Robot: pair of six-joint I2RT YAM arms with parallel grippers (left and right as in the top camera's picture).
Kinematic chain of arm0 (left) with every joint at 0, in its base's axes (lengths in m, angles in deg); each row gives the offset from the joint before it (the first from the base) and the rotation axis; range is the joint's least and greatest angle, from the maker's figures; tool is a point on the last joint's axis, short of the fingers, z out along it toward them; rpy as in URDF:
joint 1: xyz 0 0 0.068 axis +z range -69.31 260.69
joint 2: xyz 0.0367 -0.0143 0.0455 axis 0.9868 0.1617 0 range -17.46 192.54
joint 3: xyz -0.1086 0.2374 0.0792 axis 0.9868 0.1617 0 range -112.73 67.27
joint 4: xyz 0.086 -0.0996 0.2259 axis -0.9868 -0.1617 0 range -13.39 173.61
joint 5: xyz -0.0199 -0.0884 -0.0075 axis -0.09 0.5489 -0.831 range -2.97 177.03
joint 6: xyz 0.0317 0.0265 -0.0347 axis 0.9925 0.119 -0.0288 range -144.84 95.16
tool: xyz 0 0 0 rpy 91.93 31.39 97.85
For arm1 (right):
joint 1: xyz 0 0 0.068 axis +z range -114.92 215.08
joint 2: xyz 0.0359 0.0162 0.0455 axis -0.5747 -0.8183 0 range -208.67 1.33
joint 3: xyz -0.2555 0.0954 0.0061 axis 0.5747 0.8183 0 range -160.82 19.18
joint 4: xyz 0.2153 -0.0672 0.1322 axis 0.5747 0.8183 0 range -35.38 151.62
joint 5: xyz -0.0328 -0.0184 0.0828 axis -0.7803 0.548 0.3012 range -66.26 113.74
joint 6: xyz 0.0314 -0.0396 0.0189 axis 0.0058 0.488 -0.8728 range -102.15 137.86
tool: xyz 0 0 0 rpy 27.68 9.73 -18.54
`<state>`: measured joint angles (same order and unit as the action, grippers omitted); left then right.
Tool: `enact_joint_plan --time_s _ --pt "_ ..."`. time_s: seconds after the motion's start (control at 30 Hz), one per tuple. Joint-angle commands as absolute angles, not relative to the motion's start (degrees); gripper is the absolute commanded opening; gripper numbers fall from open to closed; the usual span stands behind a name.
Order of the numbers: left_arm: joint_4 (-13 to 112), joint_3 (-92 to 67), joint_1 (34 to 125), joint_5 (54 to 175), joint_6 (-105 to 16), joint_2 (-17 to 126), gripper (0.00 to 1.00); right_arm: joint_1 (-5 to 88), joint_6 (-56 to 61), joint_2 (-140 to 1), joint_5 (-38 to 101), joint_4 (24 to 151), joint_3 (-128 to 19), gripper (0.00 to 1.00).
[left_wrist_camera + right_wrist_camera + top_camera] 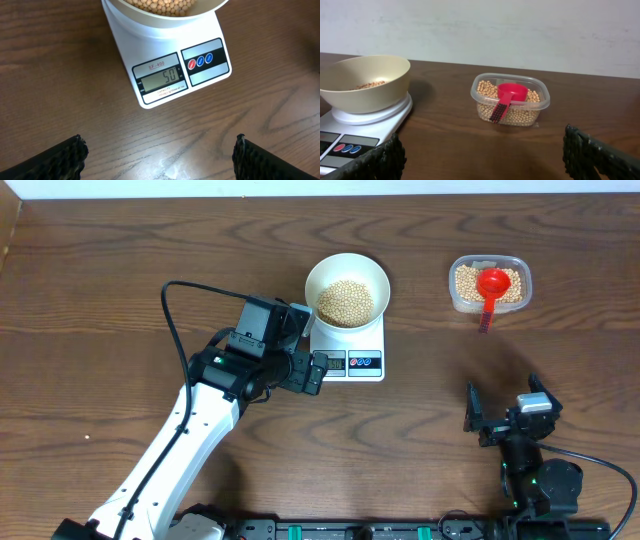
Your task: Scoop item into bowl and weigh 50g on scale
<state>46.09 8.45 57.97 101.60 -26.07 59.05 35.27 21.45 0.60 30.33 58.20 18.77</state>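
**On the scale (349, 364), a bowl (322, 270) of beans (345, 302), both grippers spread wide**

At the middle of the wooden table (100, 280) stands the flat white digital kitchen scale, and the round cream-white bowl sits on its platform, partly filled with small tan-yellow soybeans. In the left wrist view the grey display (161, 77) shows 50, with three small round buttons (200, 61), one red and two blue, in the panel just beside it.

The left gripper (159, 162) hovers close to the front of the scale on its display side. Its fingers stand far apart at the two lower corners of its own view, with nothing between them but bare wood. It touches neither scale nor bowl.

The right gripper (505, 408) is raised above the near right of the table, well apart from everything. Its jaws are likewise spread and empty.

Towards the far right, a clear rounded-rectangular plastic tub (453, 288) holds more of the same beans. A red scoop (492, 282) lies in it, cup resting on the beans and handle leaning over the tub's near rim. Tub and scale are apart, with open wood between them.
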Motion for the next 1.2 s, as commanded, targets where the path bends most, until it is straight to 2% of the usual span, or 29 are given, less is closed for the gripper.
enact_joint_plan --time_s 0.0,0.2,0.43,0.63,0.83,1.17 --pt "45.9 8.4 57.9 100.5 -25.5 59.4 0.95 35.9 21.8 1.0 29.8 58.5 18.9 0.99" --pt "45.9 8.5 59.0 99.4 -25.3 57.6 0.95 35.9 21.8 1.0 29.8 58.5 18.9 0.99" --pt "47.4 10.0 67.9 99.0 -25.3 50.4 0.95 35.9 21.8 1.0 29.8 58.5 18.9 0.99" --pt "62.5 21.4 78.8 99.4 -25.3 34.9 0.95 35.9 21.8 1.0 29.8 58.5 18.9 0.99" --pt "71.3 32.1 85.4 99.4 -25.3 21.3 0.95 35.9 21.8 1.0 29.8 58.5 18.9 0.99" --pt "84.7 49.2 88.2 99.4 -22.6 3.3 0.95 35.9 21.8 1.0 29.8 58.5 18.9 0.99"
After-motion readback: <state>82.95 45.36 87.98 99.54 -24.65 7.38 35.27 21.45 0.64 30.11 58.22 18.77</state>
